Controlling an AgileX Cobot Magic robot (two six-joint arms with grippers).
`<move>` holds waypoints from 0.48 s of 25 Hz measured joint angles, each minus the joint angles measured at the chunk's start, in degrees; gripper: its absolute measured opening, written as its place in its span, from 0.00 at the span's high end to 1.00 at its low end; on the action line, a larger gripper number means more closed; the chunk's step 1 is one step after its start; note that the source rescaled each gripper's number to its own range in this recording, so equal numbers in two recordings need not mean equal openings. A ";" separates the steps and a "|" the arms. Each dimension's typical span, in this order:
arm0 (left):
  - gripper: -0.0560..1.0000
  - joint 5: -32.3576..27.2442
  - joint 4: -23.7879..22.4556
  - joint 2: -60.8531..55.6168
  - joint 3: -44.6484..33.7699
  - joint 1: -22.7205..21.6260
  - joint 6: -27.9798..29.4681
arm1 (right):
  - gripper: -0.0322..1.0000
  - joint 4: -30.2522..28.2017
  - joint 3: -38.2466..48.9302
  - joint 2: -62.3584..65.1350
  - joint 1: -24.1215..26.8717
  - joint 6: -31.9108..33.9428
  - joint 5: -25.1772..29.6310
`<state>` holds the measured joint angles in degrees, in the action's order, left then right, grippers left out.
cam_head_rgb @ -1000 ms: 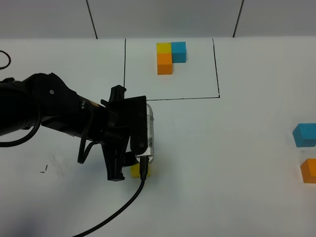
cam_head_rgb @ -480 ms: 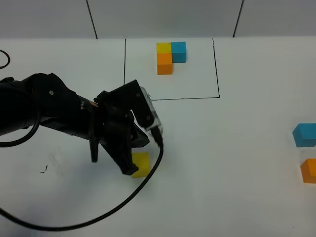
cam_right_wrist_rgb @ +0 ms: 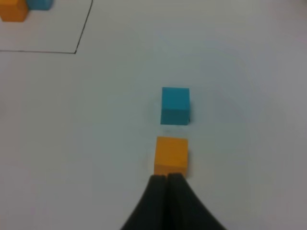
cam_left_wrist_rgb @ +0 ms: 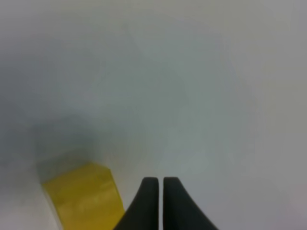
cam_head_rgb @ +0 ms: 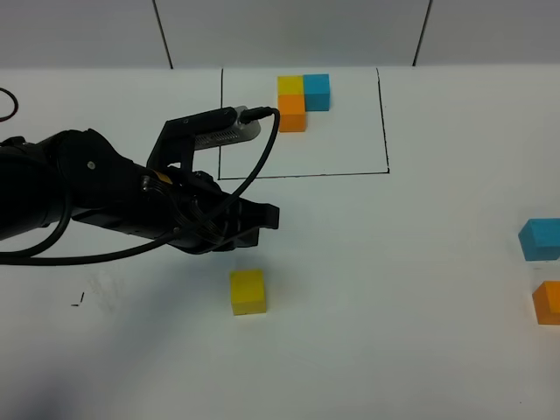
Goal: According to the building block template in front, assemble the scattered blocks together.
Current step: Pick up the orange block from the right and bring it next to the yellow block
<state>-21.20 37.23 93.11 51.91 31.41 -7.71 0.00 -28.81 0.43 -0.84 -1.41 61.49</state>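
Rising off the yellow cube [cam_head_rgb: 248, 291] and swinging level, leaving it standing free on the bench [cam_head_rgb: 394, 350].
Sitting near the front middle, well apart from the outlined template [cam_head_rgb: 303, 101], seemingly parked as the first piece of the copy. Keeping the blue cube [cam_head_rgb: 540, 239] and orange cube [cam_head_rgb: 548, 302] waiting at the right edge, near each other, not touching. Hovering the left end effector [cam_head_rgb: 267, 216] on the template's side of the yellow cube, jaws pressed together on nothing. Holding the right end effector [cam_right_wrist_rgb: 167, 178] likewise closed and empty well back from the orange cube, probably lining up the next pick.
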 joint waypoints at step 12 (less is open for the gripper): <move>0.95 -0.38 -14.77 0.00 0.00 -5.30 8.17 | 0.97 0.00 0.00 0.00 0.00 0.00 0.00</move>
<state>-21.58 22.46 93.11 51.91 26.10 0.46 0.00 -28.81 0.43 -0.84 -1.41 61.49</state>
